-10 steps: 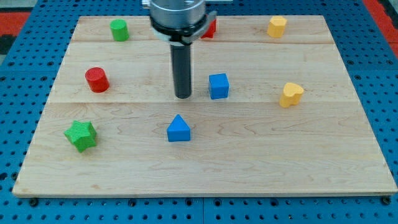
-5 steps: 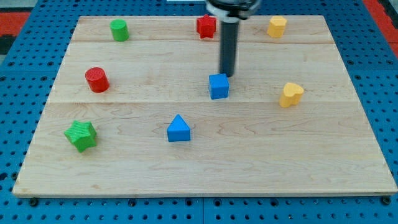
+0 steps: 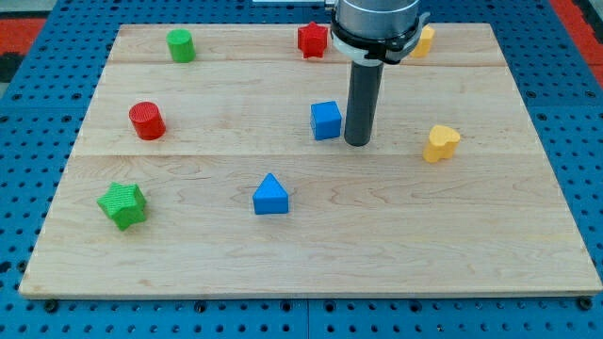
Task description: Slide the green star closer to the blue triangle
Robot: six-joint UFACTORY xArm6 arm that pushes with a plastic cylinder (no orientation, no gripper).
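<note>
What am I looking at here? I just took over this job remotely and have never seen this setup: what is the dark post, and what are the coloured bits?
There is one camera view, looking down at an angle on a wooden board set on a blue pegboard. The dark post is the robot arm's rod; it has no pincer and holds nothing. It only pushes blocks with my tip, which now rests on the board just to the view's right of the blue cube.

The job's blocks are the green star at the lower left and the blue triangle to its right; the tip is well away from both.

Others: a red cylinder, a green cylinder, a red block, a yellow block partly behind the arm, and a yellow heart-like block.
</note>
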